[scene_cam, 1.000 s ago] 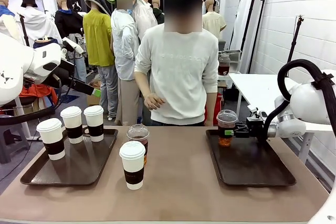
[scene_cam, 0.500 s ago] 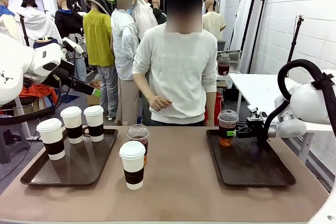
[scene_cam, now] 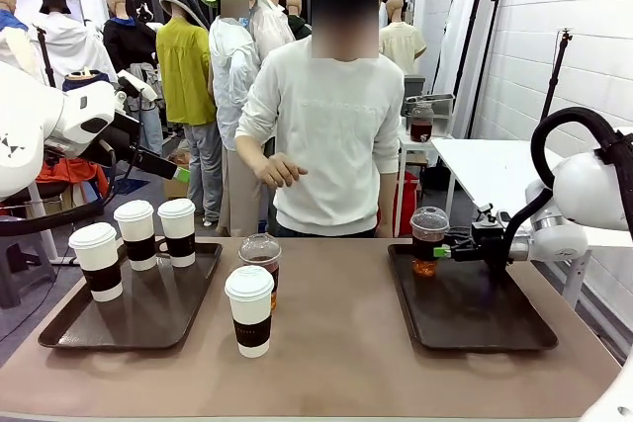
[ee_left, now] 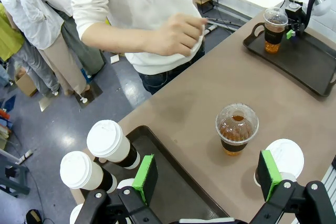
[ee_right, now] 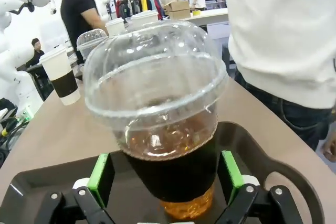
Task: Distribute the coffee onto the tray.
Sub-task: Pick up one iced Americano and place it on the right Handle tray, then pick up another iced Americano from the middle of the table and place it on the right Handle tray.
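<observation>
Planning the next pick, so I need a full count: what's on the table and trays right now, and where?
table: 1, brown.
trays: 2, dark brown, one at the table's left, one at its right.
paper cups: 4, white with brown bands; three on the left tray, one on the table between the trays.
dome-lidded cups: 2, clear, amber-brown drink; one behind the loose paper cup, one at the right tray's far left corner.
person: 1, white top, far side, hand raised.
left fingers: green pads, open, empty, above the left tray's edge.
right fingers: green pads, open, either side of the right tray's cup.
</observation>
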`<move>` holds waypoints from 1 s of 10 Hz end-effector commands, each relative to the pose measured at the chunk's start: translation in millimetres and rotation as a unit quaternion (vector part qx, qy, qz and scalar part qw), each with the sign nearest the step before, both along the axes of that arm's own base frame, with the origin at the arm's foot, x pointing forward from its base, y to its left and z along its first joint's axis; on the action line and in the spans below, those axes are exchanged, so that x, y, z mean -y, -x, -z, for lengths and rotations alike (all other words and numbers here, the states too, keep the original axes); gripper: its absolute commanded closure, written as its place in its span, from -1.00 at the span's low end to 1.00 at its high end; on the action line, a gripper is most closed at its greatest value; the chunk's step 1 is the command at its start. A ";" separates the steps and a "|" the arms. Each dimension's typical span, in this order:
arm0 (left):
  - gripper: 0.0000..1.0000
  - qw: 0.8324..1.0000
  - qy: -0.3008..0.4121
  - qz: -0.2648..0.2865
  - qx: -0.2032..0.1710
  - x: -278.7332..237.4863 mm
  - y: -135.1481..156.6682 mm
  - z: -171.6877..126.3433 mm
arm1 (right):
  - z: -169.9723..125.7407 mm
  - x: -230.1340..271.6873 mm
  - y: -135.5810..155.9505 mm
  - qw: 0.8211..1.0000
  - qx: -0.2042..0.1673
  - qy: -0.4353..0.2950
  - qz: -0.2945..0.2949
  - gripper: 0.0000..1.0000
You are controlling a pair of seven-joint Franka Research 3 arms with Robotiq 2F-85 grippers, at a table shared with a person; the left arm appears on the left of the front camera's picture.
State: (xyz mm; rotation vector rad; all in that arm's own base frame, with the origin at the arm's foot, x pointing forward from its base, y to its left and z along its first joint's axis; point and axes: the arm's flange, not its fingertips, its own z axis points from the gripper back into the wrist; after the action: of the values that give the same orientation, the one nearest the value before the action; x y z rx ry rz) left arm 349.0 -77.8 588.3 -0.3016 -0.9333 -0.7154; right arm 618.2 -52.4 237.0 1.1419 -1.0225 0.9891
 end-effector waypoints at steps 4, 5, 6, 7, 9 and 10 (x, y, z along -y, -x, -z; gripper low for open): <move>-1.00 1.000 0.003 0.004 -0.003 0.1 0.6 0.6 | -4.6 22.7 44.6 0.999 -0.015 0.021 0.035 -1.00; -1.00 1.000 0.003 0.004 -0.003 0.1 0.6 0.6 | -4.7 26.0 50.8 0.999 -0.016 0.022 0.041 -1.00; -1.00 1.000 0.003 0.004 -0.003 0.1 0.6 0.6 | -4.2 27.4 53.6 0.998 -0.010 0.023 0.053 -1.00; -1.00 1.000 0.003 0.004 -0.003 0.1 0.6 0.6 | -3.0 25.7 52.3 0.998 -0.010 0.025 0.055 -1.00; -1.00 1.000 0.003 0.004 -0.003 0.1 0.6 0.6 | -1.9 30.0 42.6 0.999 -0.020 0.009 0.042 -1.00; -1.00 1.000 0.003 0.004 -0.003 0.1 0.6 0.6 | -1.9 30.0 42.6 0.999 -0.020 0.009 0.042 -1.00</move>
State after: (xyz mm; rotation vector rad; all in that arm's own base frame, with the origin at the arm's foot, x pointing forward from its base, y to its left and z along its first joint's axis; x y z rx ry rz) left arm 348.9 -77.8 588.3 -0.3016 -0.9334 -0.7155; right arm 572.8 -82.1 239.2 1.0821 -1.0209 0.9059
